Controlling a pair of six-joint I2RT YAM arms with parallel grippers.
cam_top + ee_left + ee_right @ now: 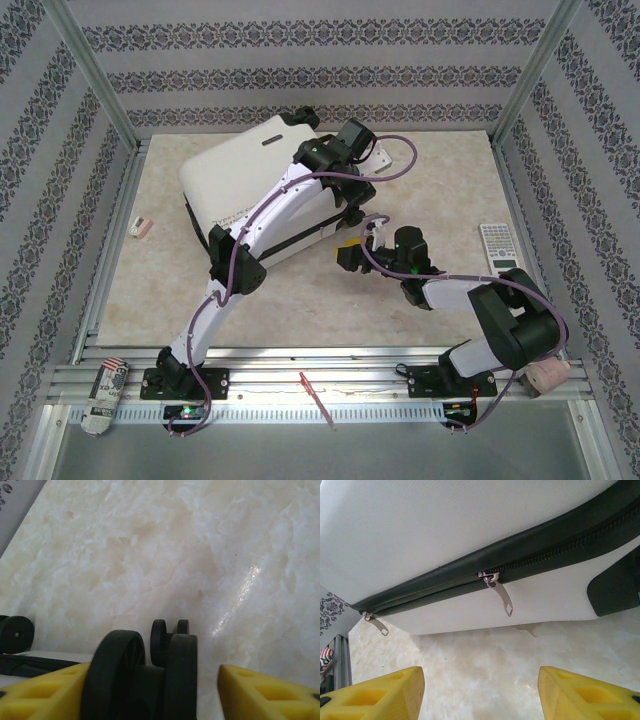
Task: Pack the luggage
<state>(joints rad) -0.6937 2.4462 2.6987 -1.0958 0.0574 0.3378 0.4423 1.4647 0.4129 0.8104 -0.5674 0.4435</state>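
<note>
The luggage point(250, 170), a white hard-shell suitcase, lies flat at the back middle of the table. My left arm reaches over it to its near right corner, where my left gripper point(350, 140) hangs. In the left wrist view my left gripper point(155, 676) is open around a black double wheel point(115, 660); the left finger is against it and a gap stays on the right. My right gripper point(350, 250) is at the case's near right side. It point(480, 690) stands open and empty, facing the black zipper band point(545, 537) and a silver zipper pull point(501, 596).
A remote-like keypad point(497, 248) lies at the right edge. A small pink and white item point(142, 227) lies at the left. On the front rail are a patterned can point(105, 395), a red stick point(318, 398) and a pinkish roll point(545, 375). Patterned walls close in three sides.
</note>
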